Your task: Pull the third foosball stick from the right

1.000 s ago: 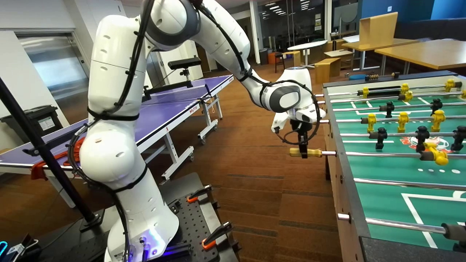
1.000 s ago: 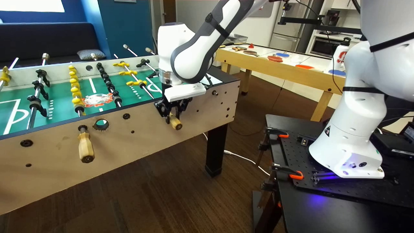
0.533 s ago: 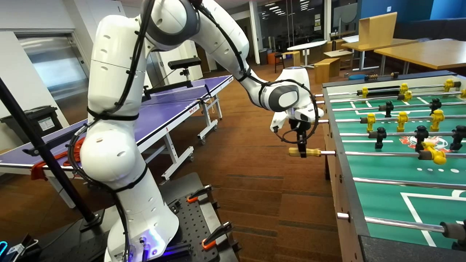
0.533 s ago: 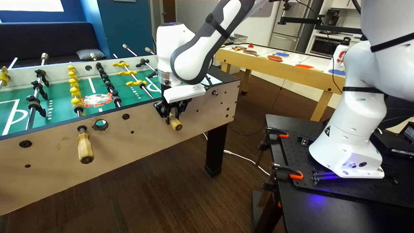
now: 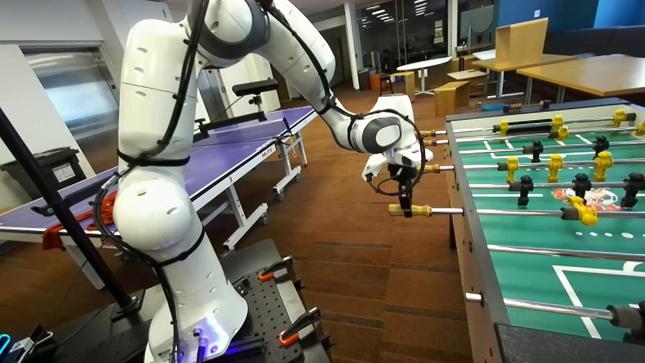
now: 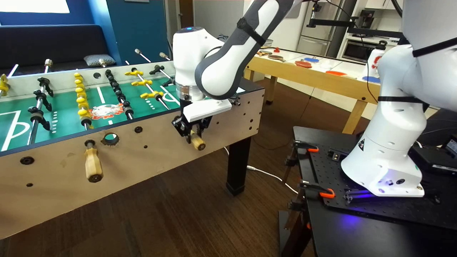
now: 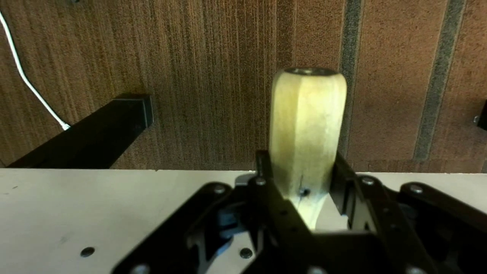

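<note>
the end effector (image 7: 301, 165) is clamped on the tan wooden handle (image 7: 309, 125) of the third foosball stick (image 5: 421, 210), its jaws as far apart as the handle is thick. the handle's butt end pokes out past the grip. in an exterior view, a bare silver rod (image 5: 447, 211) shows between handle and side panel (image 5: 464, 237), then runs on over the green tabletop (image 5: 524, 277), bearing a tilted yellow figure (image 5: 586, 214). another tan handle (image 6: 93, 166) juts out well apart from this one.

Red lettering (image 5: 268, 152) on the edge of the purple table (image 5: 221, 161) begins "MyT", ending unclear.
</note>
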